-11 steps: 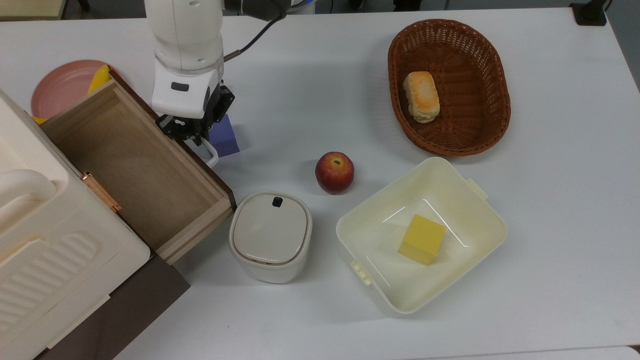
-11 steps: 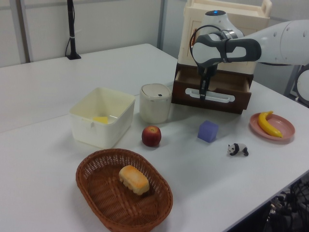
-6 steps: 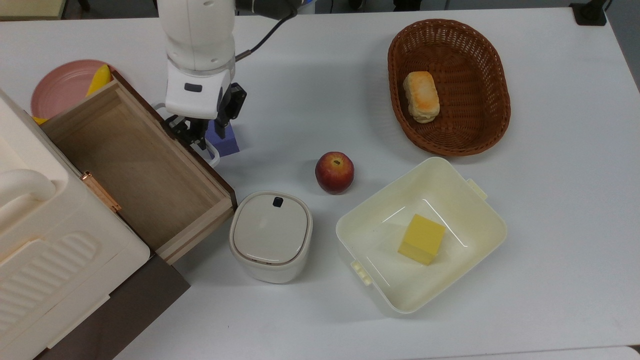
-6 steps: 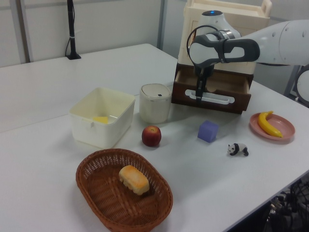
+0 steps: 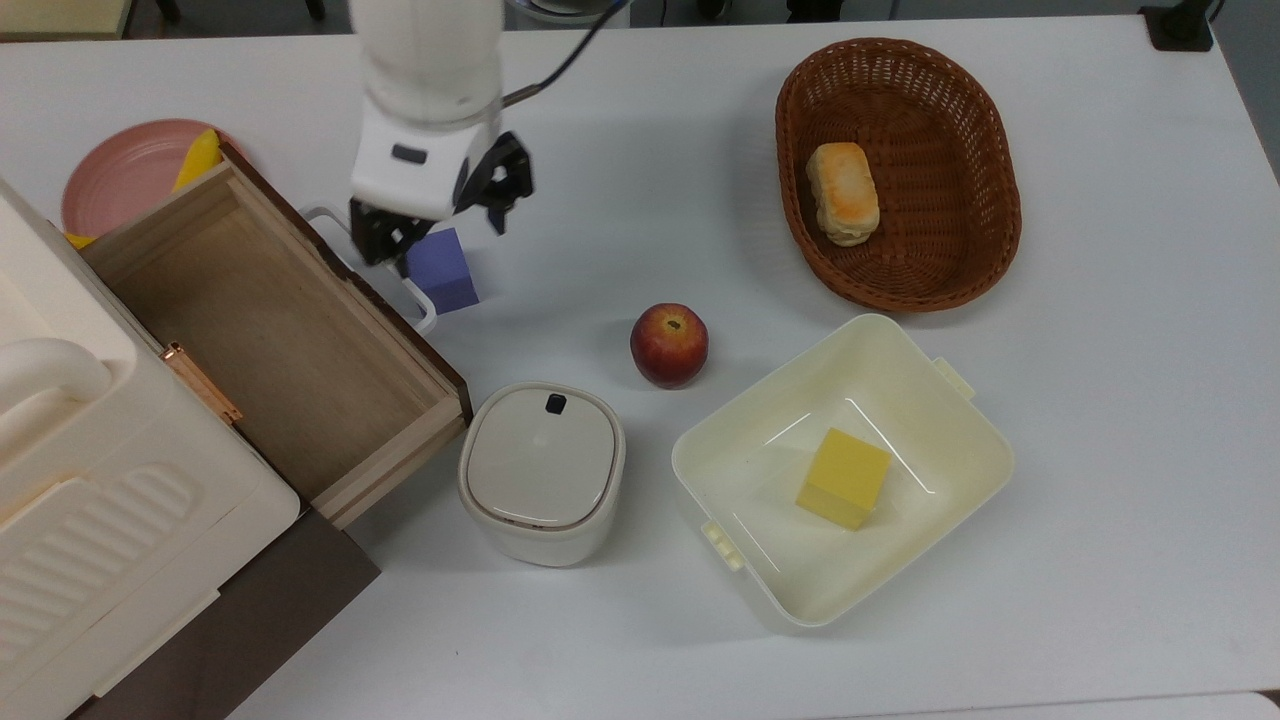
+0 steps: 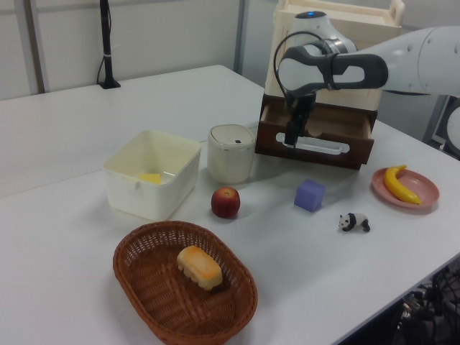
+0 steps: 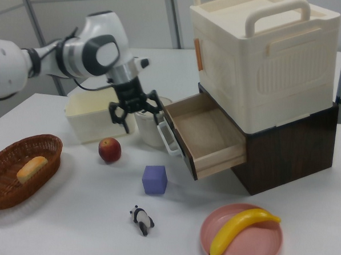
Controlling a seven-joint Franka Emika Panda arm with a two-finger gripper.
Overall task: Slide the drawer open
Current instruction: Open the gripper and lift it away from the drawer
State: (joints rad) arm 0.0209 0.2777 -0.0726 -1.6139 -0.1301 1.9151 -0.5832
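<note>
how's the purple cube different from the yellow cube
The purple cube sits on the bare table near the drawer's white handle; the yellow cube lies inside the cream tub. The purple cube lies close under the gripper; the yellow cube is far from it, beyond the apple. They differ in colour. Both are plain blocks of similar size.

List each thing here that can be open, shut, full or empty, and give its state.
Dark brown wooden drawer: pulled open, empty.
Robot gripper: open, holding nothing.
Small cream lidded pot: lid on.
Cream square plastic tub: uncovered, holds a yellow block.
Brown wicker basket: holds a bread roll.
</note>
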